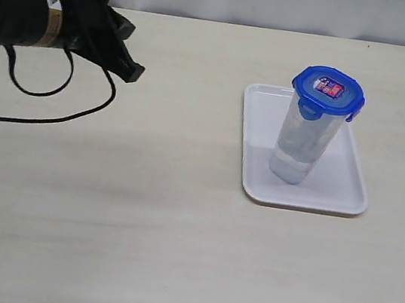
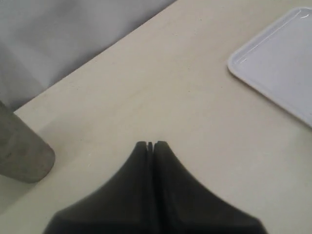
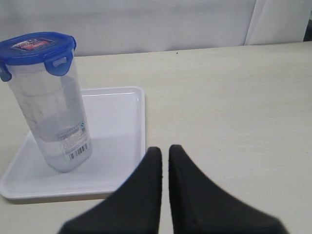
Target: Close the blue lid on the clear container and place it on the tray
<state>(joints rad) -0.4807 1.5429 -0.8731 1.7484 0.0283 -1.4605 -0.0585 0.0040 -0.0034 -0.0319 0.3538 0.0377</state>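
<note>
The clear container stands upright on the white tray, with the blue lid snapped on top. The right wrist view shows the same container, lid and tray. My left gripper hangs above the table at the far left, well away from the tray, jaws shut and empty; it appears as in its own view. My right gripper is shut on nothing, held well above the table; the exterior view does not show it.
A grey metal cup stands near the left gripper, seen only in the left wrist view. A black cable hangs in loops from the left arm. A corner of the tray shows in the left wrist view.
</note>
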